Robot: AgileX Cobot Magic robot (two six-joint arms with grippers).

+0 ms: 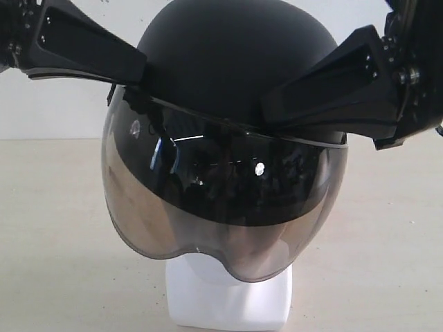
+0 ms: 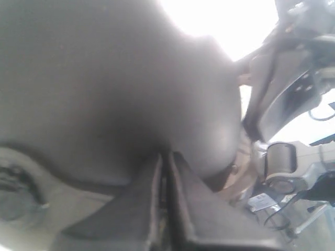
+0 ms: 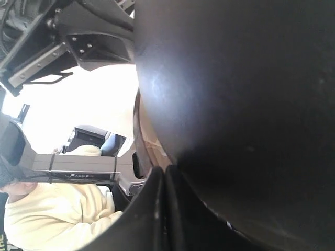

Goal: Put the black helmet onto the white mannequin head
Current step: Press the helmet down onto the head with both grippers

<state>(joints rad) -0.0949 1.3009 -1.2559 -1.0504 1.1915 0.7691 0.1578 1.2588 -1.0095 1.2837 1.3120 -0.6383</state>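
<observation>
The black helmet point(image 1: 228, 62) sits over the white mannequin head, of which only the square neck base point(image 1: 228, 297) shows clearly below the smoky visor point(image 1: 221, 207). My left gripper point(image 1: 142, 69) comes in from the upper left. Its jaws are pressed together at the seam where the visor meets the shell. My right gripper point(image 1: 268, 109) does the same from the upper right, on the visor's top edge. In the left wrist view the shell point(image 2: 104, 78) fills the frame above my left gripper point(image 2: 165, 154). In the right wrist view the shell point(image 3: 235, 104) looms beside my right gripper point(image 3: 165, 168).
The head stands on a pale tan table point(image 1: 55, 242) in front of a white wall. A person in a cream top point(image 3: 52, 214) is beyond the table. The other arm point(image 3: 94, 36) shows across the helmet in the right wrist view.
</observation>
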